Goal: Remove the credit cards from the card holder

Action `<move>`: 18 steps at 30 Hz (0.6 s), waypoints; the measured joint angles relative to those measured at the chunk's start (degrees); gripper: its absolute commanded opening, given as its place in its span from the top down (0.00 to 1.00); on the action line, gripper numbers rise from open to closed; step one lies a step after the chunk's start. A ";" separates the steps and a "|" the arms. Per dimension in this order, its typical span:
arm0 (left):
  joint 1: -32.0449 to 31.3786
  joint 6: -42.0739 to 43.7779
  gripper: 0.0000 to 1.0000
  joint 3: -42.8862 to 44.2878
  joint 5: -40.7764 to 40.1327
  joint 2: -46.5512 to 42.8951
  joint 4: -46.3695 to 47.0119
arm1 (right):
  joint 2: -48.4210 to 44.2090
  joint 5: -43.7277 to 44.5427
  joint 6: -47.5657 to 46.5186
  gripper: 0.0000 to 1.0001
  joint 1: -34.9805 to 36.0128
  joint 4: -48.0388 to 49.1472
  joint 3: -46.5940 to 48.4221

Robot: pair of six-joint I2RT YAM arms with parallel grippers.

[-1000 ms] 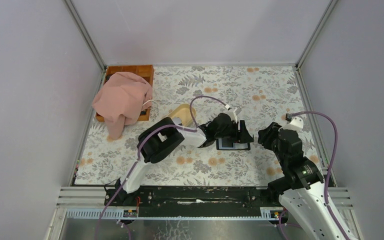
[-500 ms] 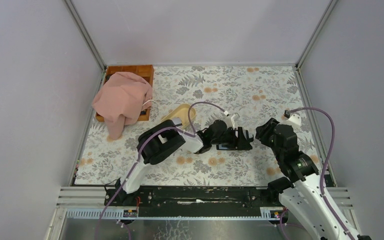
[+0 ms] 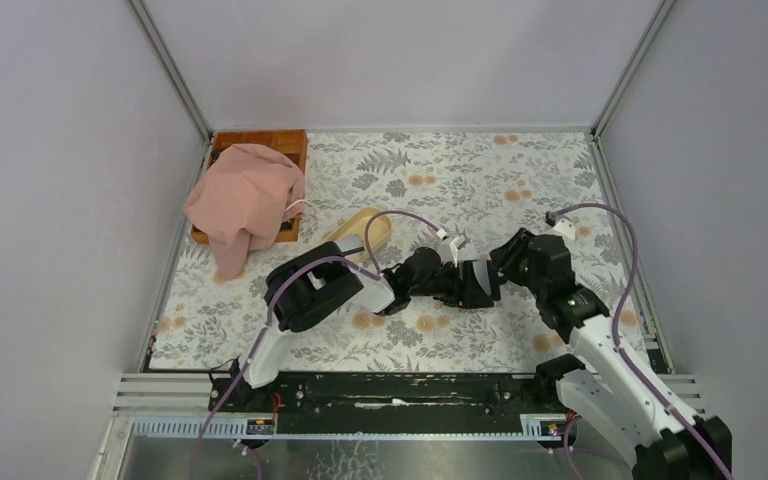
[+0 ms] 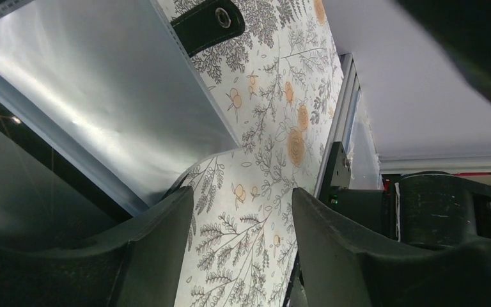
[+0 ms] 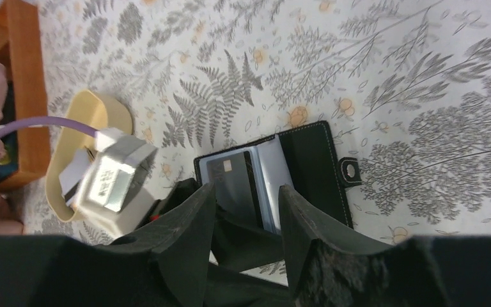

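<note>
The card holder (image 5: 310,169) lies open on the floral mat, its stud tab (image 5: 351,171) to the right. A dark credit card (image 5: 233,182) with a small light chip sits in its left pocket, beside the blue-grey inner panel (image 5: 268,173). My right gripper (image 5: 246,198) is open just above the card side. My left gripper (image 4: 243,198) is open and low at the holder's near edge, with the shiny inner panel (image 4: 102,96) by its left finger. In the top view both grippers (image 3: 472,282) (image 3: 505,262) meet and hide the holder.
A beige oval dish (image 3: 360,233) lies just left of the holder and shows in the right wrist view (image 5: 83,128). A wooden tray (image 3: 290,140) draped with a pink cloth (image 3: 245,200) stands at the back left. The left arm's purple cable (image 3: 400,215) arcs over the dish.
My right gripper has moved left and forward over the open holder. My left gripper has moved to the holder's near edge, covering it in the top view.
</note>
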 measured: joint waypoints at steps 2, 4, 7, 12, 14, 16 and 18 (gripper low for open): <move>0.00 0.00 0.35 -0.72 0.02 -0.72 0.15 | 3.43 -2.14 0.17 0.51 -0.72 2.03 -0.52; 0.00 0.00 0.35 -1.33 0.04 -1.40 0.35 | 8.04 -4.72 0.22 0.53 -1.22 4.17 -0.63; 0.00 0.02 0.35 -1.62 0.07 -1.79 0.55 | 12.76 -7.85 0.20 0.55 -1.42 6.56 -0.83; 0.00 -0.07 0.35 -1.64 0.28 -1.79 1.09 | 13.53 -11.72 -0.31 0.55 -1.49 10.51 -2.47; 0.00 -0.24 0.35 -1.64 0.61 -1.79 1.53 | 14.45 -12.92 -0.85 0.56 -1.51 11.74 -2.45; 0.00 -0.26 0.34 -1.64 1.14 -1.79 1.64 | 17.18 -14.49 -1.31 0.58 -1.53 13.00 -2.29; -0.04 -0.22 0.34 -1.64 1.84 -1.92 1.51 | 20.68 -15.61 -1.42 0.61 -1.53 14.19 -2.36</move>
